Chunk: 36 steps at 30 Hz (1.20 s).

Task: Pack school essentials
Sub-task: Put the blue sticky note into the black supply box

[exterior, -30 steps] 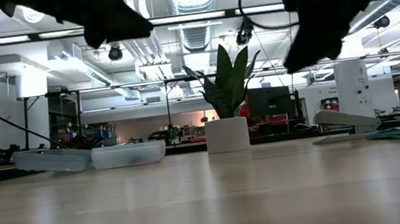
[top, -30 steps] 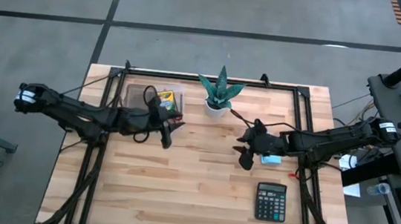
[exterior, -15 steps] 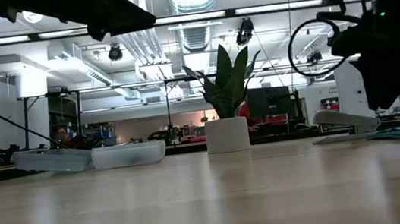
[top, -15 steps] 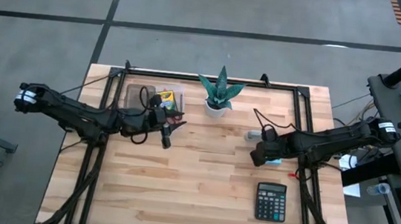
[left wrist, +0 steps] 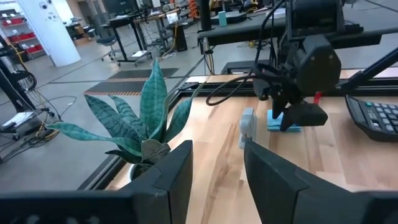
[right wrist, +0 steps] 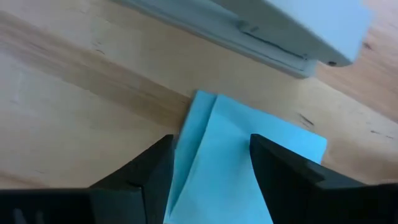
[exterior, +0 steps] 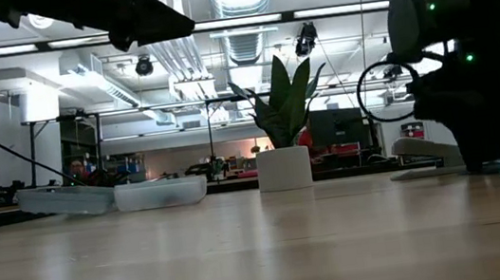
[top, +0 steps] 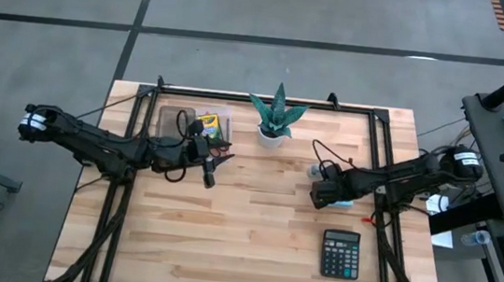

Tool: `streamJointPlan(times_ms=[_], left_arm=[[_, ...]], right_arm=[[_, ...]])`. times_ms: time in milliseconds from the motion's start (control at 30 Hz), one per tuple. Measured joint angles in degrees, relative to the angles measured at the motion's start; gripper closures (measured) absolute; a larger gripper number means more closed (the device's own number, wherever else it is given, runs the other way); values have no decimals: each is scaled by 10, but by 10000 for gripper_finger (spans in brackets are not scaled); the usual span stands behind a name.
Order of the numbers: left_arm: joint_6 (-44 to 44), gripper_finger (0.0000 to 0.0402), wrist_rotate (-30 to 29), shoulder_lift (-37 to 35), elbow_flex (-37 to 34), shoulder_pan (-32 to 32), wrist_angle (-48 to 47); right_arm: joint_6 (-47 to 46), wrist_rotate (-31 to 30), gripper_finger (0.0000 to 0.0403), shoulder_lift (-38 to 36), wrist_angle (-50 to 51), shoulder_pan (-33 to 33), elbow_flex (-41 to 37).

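A light-blue sticky-note pad (top: pixel 343 203) lies flat on the table at the right, beside a grey stapler (top: pixel 317 169). My right gripper (top: pixel 319 196) points down over the pad's left part, open. In its wrist view the pad (right wrist: pixel 231 140) fills the gap between the two fingers, its top sheet creased upward. A yellow-green crayon box (top: pixel 208 123) sits in a clear box (top: pixel 179 119) at the far left. My left gripper (top: pixel 210 170) hangs above the table just near of that box, open, with nothing between its fingers (left wrist: pixel 217 158). My right gripper comes at the sticky-note pad from above, pointing down, one finger (right wrist: pixel 146 177) near the pad's edge and the other (right wrist: pixel 283 171) over its middle. Whether the fingertips touch the pad, I cannot tell.
A potted green plant (top: pixel 276 115) stands at the far middle. A black calculator (top: pixel 341 254) lies near the front right. The stapler (right wrist: pixel 292 31) sits close beside the pad on its far side. The middle and near left of the wooden table (top: pixel 223 241) are bare.
My right gripper has come down toward the sticky-note pad, tipping from a slant to pointing almost straight down and rolling about its own line. The pad and the stapler have stayed in place.
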State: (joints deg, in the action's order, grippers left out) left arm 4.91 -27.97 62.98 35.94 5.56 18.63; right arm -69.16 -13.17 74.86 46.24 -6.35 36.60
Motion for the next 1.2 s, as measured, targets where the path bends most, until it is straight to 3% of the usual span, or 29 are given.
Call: streamJointPlan(times_ms=[367,800,1200], left_arm=[[0,275,0,0,0,0,-1],[0,275,0,0,-7,0,-1],[1,275,0,0,-7,0,-1]], right_arm=[[7,-2,221,38,-24,0,2],[17,-8,387,66,-34,0,1],[33,-3,394,-10,-24,-1,-2]])
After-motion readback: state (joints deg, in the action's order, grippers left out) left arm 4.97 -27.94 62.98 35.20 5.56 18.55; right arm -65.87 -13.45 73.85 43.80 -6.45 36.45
